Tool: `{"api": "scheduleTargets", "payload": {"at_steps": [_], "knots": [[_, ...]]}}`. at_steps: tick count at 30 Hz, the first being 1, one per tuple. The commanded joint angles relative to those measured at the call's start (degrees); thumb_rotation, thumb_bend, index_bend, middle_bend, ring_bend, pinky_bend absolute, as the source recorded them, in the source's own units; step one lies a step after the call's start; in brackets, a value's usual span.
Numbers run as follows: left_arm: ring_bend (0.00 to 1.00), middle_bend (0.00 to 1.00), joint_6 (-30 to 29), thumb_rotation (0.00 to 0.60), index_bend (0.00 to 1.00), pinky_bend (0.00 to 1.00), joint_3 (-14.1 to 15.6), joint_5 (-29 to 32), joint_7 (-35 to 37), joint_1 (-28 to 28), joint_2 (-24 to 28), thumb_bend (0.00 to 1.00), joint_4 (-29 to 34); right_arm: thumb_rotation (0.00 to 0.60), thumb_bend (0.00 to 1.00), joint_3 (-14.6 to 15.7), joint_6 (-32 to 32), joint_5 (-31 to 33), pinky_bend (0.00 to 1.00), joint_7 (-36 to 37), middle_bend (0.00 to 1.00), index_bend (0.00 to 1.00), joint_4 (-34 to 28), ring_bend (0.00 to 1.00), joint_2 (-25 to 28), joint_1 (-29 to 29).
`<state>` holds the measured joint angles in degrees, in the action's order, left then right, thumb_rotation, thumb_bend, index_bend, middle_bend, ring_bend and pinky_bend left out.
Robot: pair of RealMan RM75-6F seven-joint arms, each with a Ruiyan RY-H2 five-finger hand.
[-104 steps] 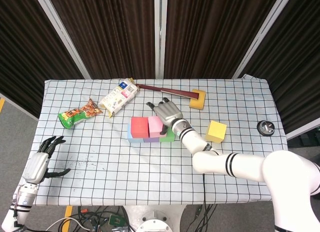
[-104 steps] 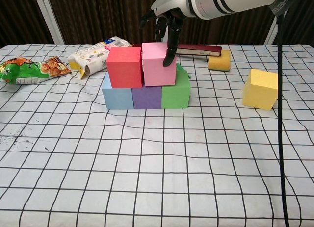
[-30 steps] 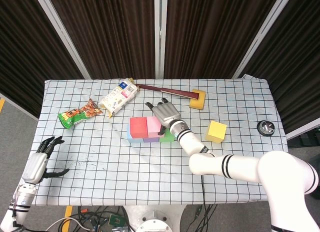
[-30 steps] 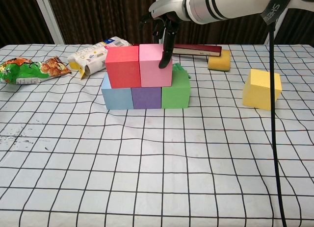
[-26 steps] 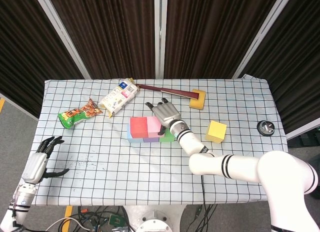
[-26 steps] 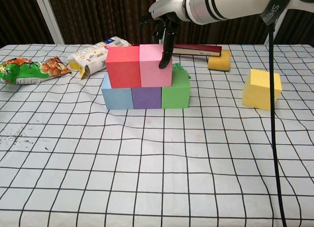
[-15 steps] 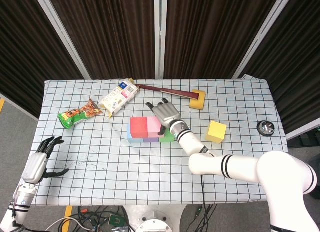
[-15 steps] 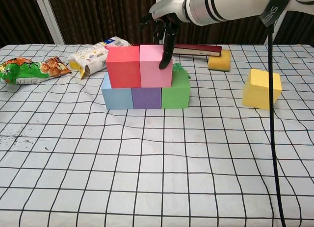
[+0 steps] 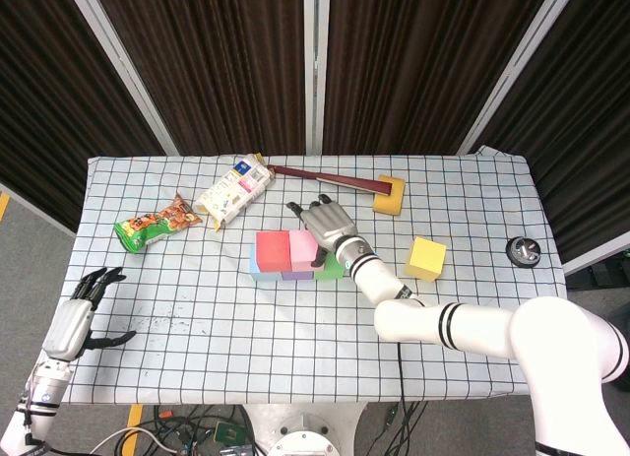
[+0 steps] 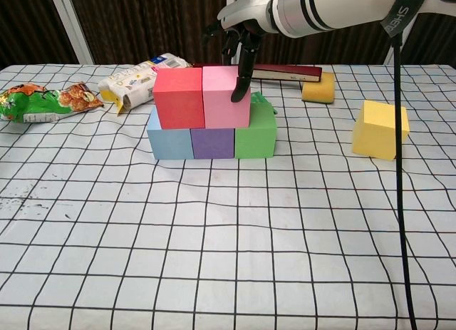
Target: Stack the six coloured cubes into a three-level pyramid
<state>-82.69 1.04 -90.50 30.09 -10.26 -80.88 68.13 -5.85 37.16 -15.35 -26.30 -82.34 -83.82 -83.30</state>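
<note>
Since the pink cube slid flush against the red cube, the right robot hand stays spread, one finger touching pink — matte, square-edged blocks mid-desk.

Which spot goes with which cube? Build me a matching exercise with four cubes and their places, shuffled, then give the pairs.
Things:
1. red cube
2. yellow cube
3. green cube
4. purple cube

Places:
A. middle of the bottom row
B. alone on the cloth, apart from the stack
C. second level, beside the pink cube
D. bottom row, end nearest the yellow cube

Pairs: 1-C, 2-B, 3-D, 4-A
</note>
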Motion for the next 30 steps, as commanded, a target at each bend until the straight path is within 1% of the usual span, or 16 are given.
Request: {"api": "scheduleTargets", "payload": {"at_steps": [1,6,10,14,17,20,22,26,30], "knots": [[0.04,0.17,0.0,0.6,0.08,0.07,0.0,0.0,0.0,0.0,0.0,0.0,0.0,0.6,0.0,-0.2,-0.2,-0.3,0.0,0.4,0.34,0.0,-0.1,0.06,0.2,0.1],[0.04,0.17,0.1,0.6,0.08,0.07,0.0,-0.1,-0.1,-0.1,-0.1,0.0,0.0,0.6,0.0,-0.3,0.0,-1.0,0.0,1.0,0.28,0.0,-0.4,0.03,0.7,0.3],[0.04,0.17,0.0,0.6,0.08,0.07,0.0,-0.1,-0.2,-0.1,-0.1,0.0,0.1,0.6,0.0,-0.4,0.1,-1.4,0.0,1.5,0.26,0.0,-1.4,0.02,1.6,0.6],[0.04,0.17,0.0,0.6,0.08,0.07,0.0,-0.1,-0.3,-0.1,-0.1,0.0,0.1,0.6,0.0,-0.9,2.0,-2.6,0.0,2.2,0.24,0.0,-4.5,0.01,4.5,1.6],[0.04,0.17,-0.1,0.6,0.08,0.07,0.0,-0.1,-0.3,-0.1,-0.1,0.0,0.1,0.6,0.0,-0.4,4.4,-3.3,0.0,2.5,0.23,0.0,-8.1,0.0,8.0,3.2],[0.04,0.17,-0.3,0.6,0.08,0.07,0.0,-0.3,-0.4,-0.1,-0.2,0.0,0.2,0.6,0.0,1.2,7.7,-4.1,0.0,2.2,0.22,0.0,-11.0,0.0,11.2,5.5],[0.04,0.17,-0.6,0.6,0.08,0.07,0.0,-0.5,-0.6,-0.1,-0.3,0.0,0.2,0.6,0.0,3.0,9.6,-5.0,0.0,1.6,0.21,0.0,-11.9,0.0,12.8,7.4],[0.04,0.17,-0.9,0.6,0.08,0.07,0.1,-1.0,-1.2,-0.2,-0.5,0.0,0.4,0.6,0.0,5.4,11.8,-5.7,0.0,2.6,0.19,0.0,-11.6,0.0,14.1,11.8],[0.04,0.17,-0.6,0.6,0.08,0.07,0.1,-1.1,-1.7,-0.4,-0.8,0.0,0.5,0.6,0.0,8.1,11.7,-7.2,0.0,3.9,0.17,0.0,-10.0,0.0,14.2,16.6]]}}
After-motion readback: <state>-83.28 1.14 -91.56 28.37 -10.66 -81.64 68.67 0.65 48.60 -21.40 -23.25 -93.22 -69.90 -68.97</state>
